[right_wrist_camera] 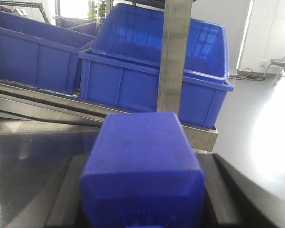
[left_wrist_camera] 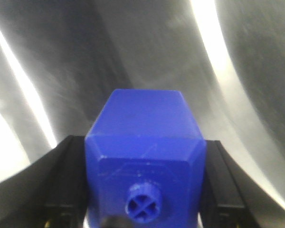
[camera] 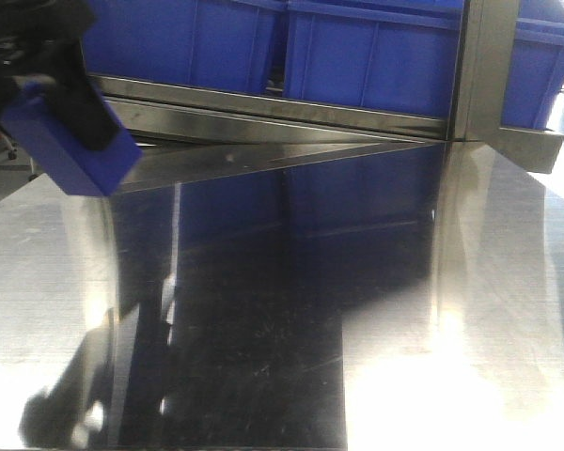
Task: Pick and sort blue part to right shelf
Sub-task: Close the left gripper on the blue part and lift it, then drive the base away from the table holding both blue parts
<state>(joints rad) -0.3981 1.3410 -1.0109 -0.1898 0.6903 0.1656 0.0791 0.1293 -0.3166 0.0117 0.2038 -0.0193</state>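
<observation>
The blue part (right_wrist_camera: pixel 142 161), a long solid-blue block, fills the right wrist view, and my right gripper (right_wrist_camera: pixel 142 192) is shut on it with a black finger (right_wrist_camera: pixel 61 199) on each side. Its knob end is cut off at the bottom edge. It hangs above the steel table, facing the shelf of blue bins (right_wrist_camera: pixel 152 80). My left gripper (left_wrist_camera: pixel 145 190) is shut on another blue block (left_wrist_camera: pixel 145 142) with a small cross-slotted knob (left_wrist_camera: pixel 142 202). The front view has that block (camera: pixel 61 150) tilted at the upper left, held off the table by the left gripper (camera: pixel 66 103).
A steel rack (camera: pixel 263 113) carrying large blue bins (camera: pixel 367 56) runs along the back of the shiny steel table (camera: pixel 451 329). An upright steel post (camera: pixel 479 66) stands at the right; it also rises just behind the held part as the post (right_wrist_camera: pixel 173 57).
</observation>
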